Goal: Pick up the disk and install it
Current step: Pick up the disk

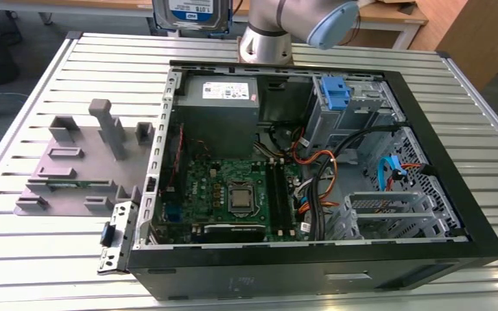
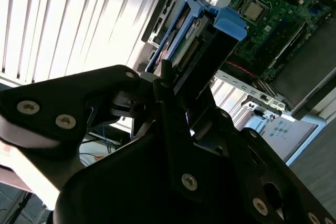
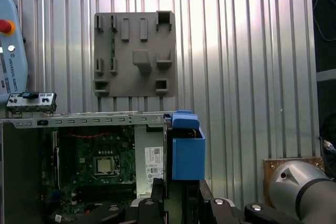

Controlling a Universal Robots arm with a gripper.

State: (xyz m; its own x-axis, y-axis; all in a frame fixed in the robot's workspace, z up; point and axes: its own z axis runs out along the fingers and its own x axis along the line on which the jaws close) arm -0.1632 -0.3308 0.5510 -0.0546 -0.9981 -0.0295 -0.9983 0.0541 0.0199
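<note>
Arm [image 1: 264,46]: silver-grey, round joints [image 3: 300,195], pale blue end caps [image 1: 331,23]. Hand [image 2: 184,85]: matte black, angular, silver screw heads [image 2: 189,182].

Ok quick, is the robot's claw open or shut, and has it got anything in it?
Gripper: closed, holding the disk by its blue bracket, up off the table.

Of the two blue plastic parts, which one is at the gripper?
The blue bracket framing the disk, which the gripper holds outside the computer case. The blue latch piece stands inside it, untouched.
</note>
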